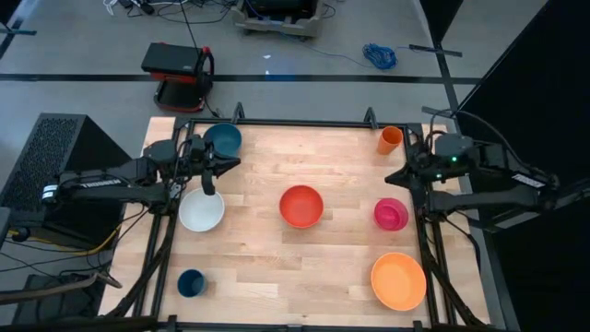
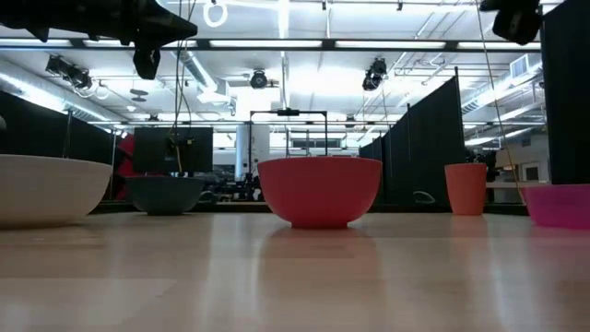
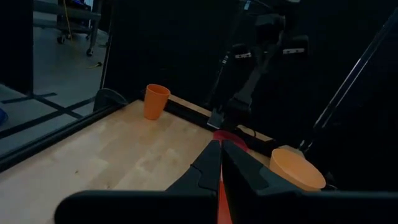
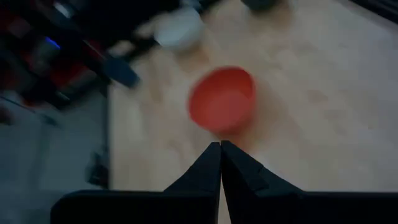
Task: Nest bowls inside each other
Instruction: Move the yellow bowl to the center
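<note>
- I have the left gripper (image 1: 208, 181) raised above the table with its fingers pressed together and nothing between them; in the left wrist view the two dark fingers (image 3: 208, 165) meet along their full length
- The white bowl (image 1: 201, 210) lies just below and beside these fingertips, toward the table's near edge; the teal-blue bowl (image 1: 222, 139) sits near them on the other side, toward the far edge
- I have the right gripper (image 1: 406, 175) also raised and closed flat, holding nothing; its fingers (image 4: 219, 163) point across the table at the red bowl (image 4: 222, 99)
- The pink bowl (image 1: 391, 214) is the nearest bowl to the right fingertips, a little toward the near edge; the orange bowl (image 1: 398, 280) stands farther out in that direction, by the near right corner
- The red bowl stands at mid-table, between the two arms and apart from every other bowl
- All five bowls sit upright and separate; being round, they have no long axis, so approach angle is free
- Judgement: nesting has not started. The left arm is closer to the white and teal-blue bowls, the right arm to the pink and orange ones. Either set of fingers must be spread before it can take a rim
</note>
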`<move>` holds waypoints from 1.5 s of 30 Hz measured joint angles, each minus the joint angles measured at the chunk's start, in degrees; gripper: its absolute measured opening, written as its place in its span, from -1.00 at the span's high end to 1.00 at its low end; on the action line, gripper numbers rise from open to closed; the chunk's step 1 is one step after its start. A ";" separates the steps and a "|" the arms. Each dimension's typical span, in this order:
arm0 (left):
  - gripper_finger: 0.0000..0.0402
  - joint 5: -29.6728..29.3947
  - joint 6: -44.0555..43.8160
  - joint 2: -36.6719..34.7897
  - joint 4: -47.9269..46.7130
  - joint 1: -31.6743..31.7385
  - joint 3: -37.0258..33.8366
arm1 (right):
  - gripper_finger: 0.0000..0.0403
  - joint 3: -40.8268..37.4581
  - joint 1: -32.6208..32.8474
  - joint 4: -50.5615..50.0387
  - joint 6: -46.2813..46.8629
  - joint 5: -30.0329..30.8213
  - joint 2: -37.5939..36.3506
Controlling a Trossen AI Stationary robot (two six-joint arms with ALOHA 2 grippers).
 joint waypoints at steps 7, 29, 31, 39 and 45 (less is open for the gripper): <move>1.00 -0.07 0.73 0.00 -0.89 0.00 0.00 | 1.00 5.36 3.54 -10.41 -0.49 8.53 1.91; 1.00 -1.16 2.52 0.02 -2.98 0.00 0.00 | 1.00 -8.06 13.29 4.99 17.30 18.11 -12.09; 1.00 -1.18 1.44 0.02 -2.98 0.00 0.00 | 1.00 -10.44 13.31 6.28 17.34 17.30 -13.62; 1.00 -3.45 0.72 0.02 -2.95 0.00 0.00 | 1.00 -12.84 13.25 2.63 19.11 13.65 -20.83; 1.00 -5.96 0.07 0.02 -2.94 0.00 0.00 | 1.00 -13.20 13.20 -1.75 20.18 10.11 -25.39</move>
